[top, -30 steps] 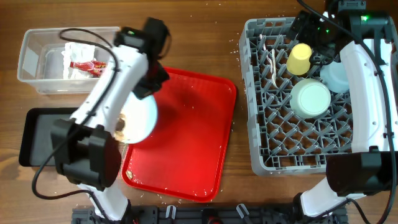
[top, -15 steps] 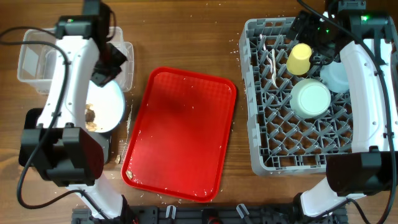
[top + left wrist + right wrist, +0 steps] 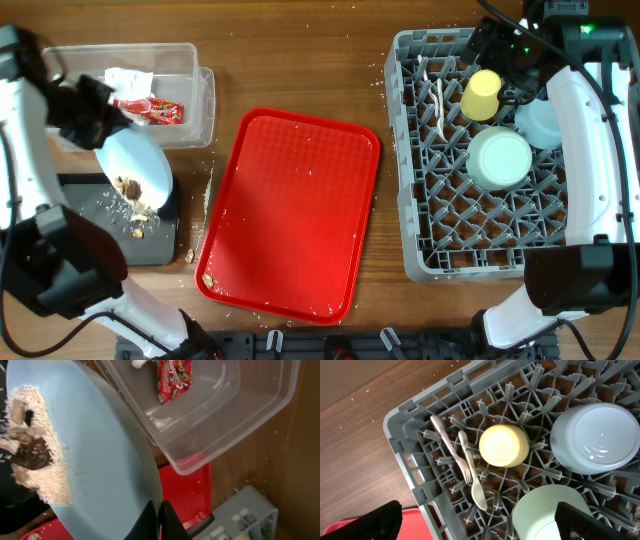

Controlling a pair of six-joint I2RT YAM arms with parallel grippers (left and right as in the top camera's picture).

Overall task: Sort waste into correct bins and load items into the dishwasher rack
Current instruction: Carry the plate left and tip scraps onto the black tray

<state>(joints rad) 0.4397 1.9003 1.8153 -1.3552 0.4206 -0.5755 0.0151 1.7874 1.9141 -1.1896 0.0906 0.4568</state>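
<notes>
My left gripper (image 3: 159,510) is shut on the rim of the light blue plate (image 3: 138,163) and holds it tilted over the black tray (image 3: 60,225). Brown-and-beige food scraps (image 3: 31,447) cling to the plate's low side, and some lie on the black tray (image 3: 132,213). The clear tub (image 3: 195,75) holds the white napkin (image 3: 126,79) and the red wrapper (image 3: 160,110). My right gripper (image 3: 482,522) is open above the grey dishwasher rack (image 3: 425,250). The rack holds the yellow cup (image 3: 504,445), pale green bowl (image 3: 542,510), light blue bowl (image 3: 595,437), spoon (image 3: 477,492) and fork (image 3: 447,442).
The red serving tray (image 3: 290,215) lies between the bins and the rack, with small crumbs on it. A few crumbs lie on the wooden table (image 3: 300,60) beside the tray's left edge. The tub's corner (image 3: 200,460) is close to the plate rim.
My left arm has carried the plate from the red tray leftward to over the black tray and tilted it. Scraps have dropped onto the black tray. The right arm has not moved.
</notes>
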